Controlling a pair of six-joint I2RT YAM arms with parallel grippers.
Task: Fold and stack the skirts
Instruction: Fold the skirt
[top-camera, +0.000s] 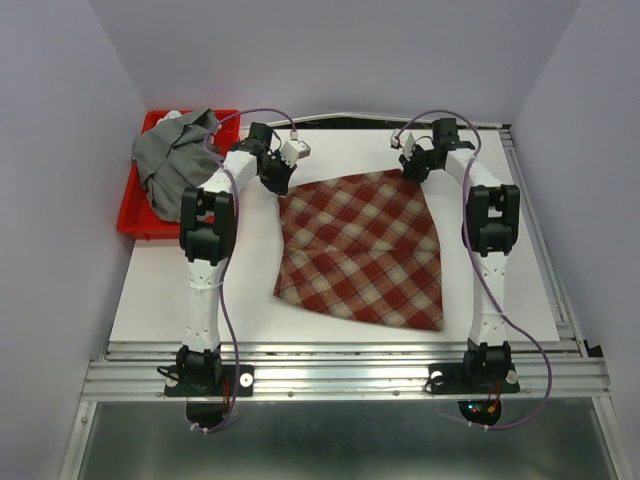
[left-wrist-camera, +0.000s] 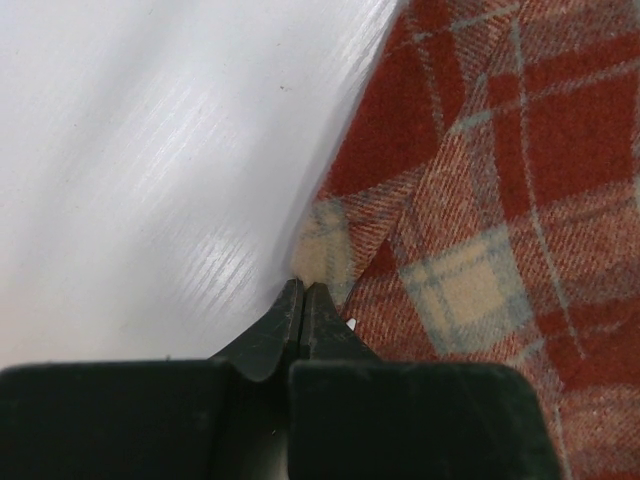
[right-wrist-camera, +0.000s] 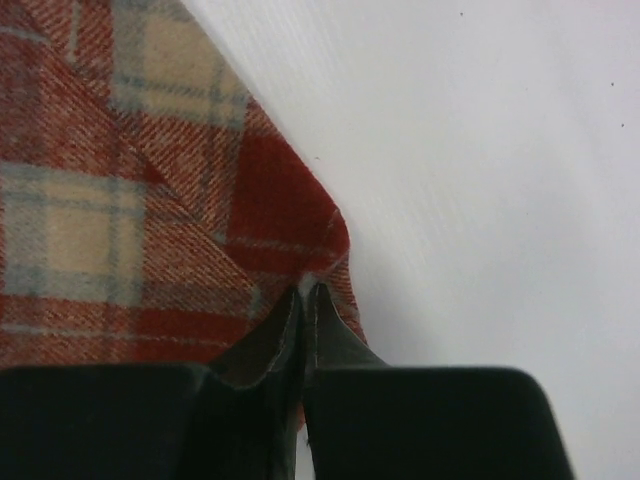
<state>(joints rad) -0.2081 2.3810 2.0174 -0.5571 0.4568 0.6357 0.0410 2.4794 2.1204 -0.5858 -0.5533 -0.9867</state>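
Observation:
The red-and-cream plaid skirt (top-camera: 360, 250) lies spread flat on the white table, its far edge between both grippers. My left gripper (top-camera: 282, 183) is at the skirt's far left corner. In the left wrist view its jaws (left-wrist-camera: 303, 287) are shut on the cloth's edge (left-wrist-camera: 480, 200). My right gripper (top-camera: 408, 168) is at the far right corner. In the right wrist view its jaws (right-wrist-camera: 308, 290) are shut on the plaid corner (right-wrist-camera: 120, 200). The grey pleated skirt (top-camera: 172, 160) lies crumpled in a heap at the back left.
The grey skirt sits in a red plastic tray (top-camera: 135, 225) at the table's back left corner. The white table top (top-camera: 170, 290) shows on both sides of the plaid skirt. Grey walls close in the left, right and back.

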